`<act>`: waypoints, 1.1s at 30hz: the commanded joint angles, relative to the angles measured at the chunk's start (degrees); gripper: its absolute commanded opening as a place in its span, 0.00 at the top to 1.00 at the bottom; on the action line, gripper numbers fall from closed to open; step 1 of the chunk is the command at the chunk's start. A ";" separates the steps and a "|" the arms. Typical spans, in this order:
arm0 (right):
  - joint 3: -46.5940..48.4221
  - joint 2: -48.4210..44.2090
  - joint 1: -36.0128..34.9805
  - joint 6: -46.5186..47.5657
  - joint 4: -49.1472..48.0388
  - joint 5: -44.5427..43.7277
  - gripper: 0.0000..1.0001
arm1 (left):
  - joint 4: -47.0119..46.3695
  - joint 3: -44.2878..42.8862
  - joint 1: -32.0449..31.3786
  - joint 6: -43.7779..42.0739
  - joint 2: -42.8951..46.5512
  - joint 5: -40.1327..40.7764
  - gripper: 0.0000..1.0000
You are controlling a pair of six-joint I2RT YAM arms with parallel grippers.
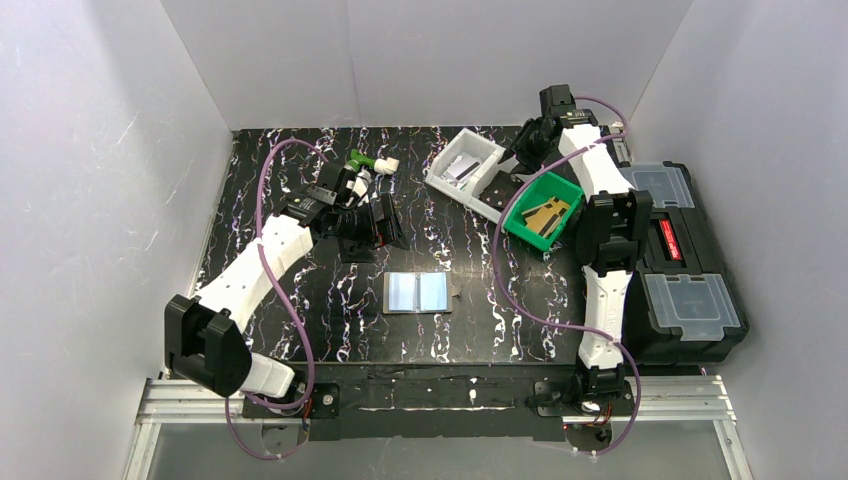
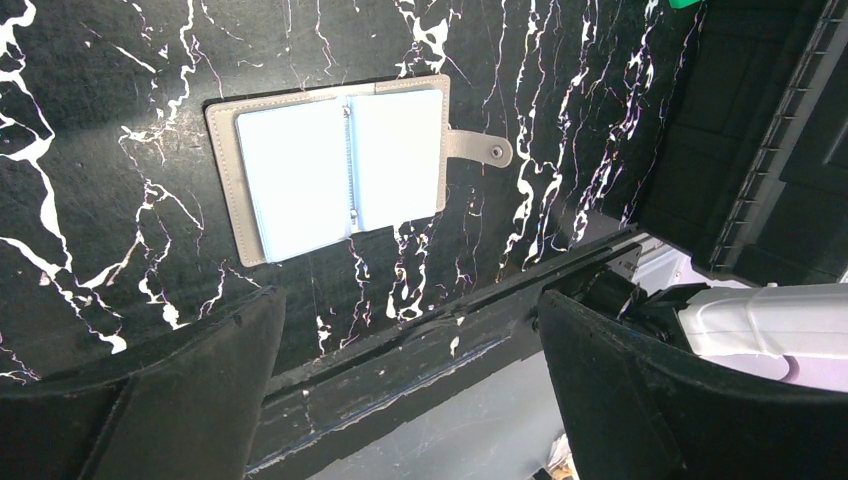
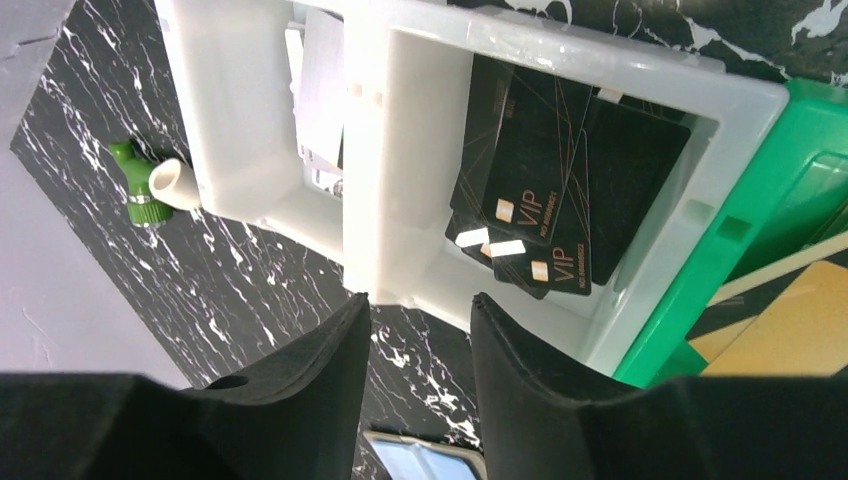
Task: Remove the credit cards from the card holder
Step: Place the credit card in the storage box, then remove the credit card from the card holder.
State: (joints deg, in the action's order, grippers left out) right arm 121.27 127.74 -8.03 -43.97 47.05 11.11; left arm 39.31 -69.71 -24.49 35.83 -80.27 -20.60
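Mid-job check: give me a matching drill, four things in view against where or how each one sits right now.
Things:
1. card holder
2. VIP cards
3. green bin
4. left end effector

Places or states:
A. inside a white bin
B. jaws wide, nothing held
C. lying open, mid-table
D. butting against the white bin

Pairs: 1-C, 2-A, 3-D, 4-B.

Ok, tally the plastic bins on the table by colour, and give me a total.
White: 2, the white bin with pale cards and the white bin with black cards
Green: 1, the green bin
Total: 3
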 commanded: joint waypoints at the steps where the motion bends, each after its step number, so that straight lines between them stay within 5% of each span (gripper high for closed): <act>1: -2.73 -7.55 -0.25 0.68 -0.23 1.52 0.50 | 1.27 1.01 -0.21 -0.22 1.79 -0.66 0.02; 17: -42.39 -32.49 -18.83 -0.08 -12.00 -0.65 0.38 | 3.25 2.68 4.88 0.77 3.85 8.10 0.02; 33: -39.93 -22.47 -38.91 -0.56 -12.07 -3.52 0.38 | -0.03 7.05 8.82 4.77 2.71 3.25 0.01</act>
State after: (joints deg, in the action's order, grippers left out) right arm 77.21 102.50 -44.56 -44.82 35.03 9.10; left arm 39.13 -63.57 -16.29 40.07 -78.32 -16.14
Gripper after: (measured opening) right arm 0.621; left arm 0.992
